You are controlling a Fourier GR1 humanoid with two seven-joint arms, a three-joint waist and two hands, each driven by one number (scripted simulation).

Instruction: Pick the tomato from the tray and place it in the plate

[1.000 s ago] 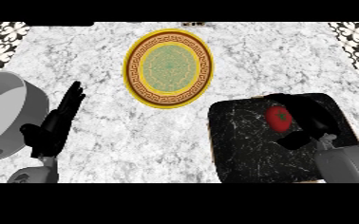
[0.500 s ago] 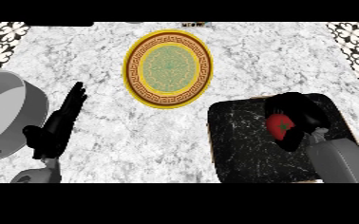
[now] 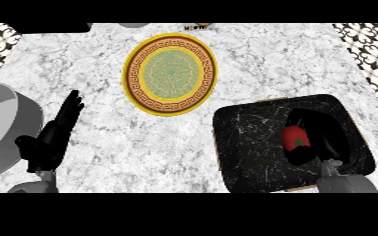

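The desk (image 3: 88, 70) has a white marble top with grey veining. A round plate (image 3: 170, 72) with a yellow rim, a brown patterned band and a green centre lies on the far middle of the desk and holds nothing.

A black square tray (image 3: 244, 145) with rounded corners lies at the near right, well apart from the plate. The red tomato (image 3: 294, 139) rests inside the tray, in its right half, with a dark star-shaped stem mark facing up.

The right robot hand (image 3: 328, 137) enters from the lower right edge on a grey forearm (image 3: 343, 182) and sits over the tray. Its black fingers curl round the right side and near side of the tomato, clamped on it. The tomato is not lifted clear of the tray.

The left robot hand (image 3: 48, 140) rests at the left edge of the desk, fingers straight, close together and pointing away from the robot. It holds nothing and touches neither the plate nor the tray.
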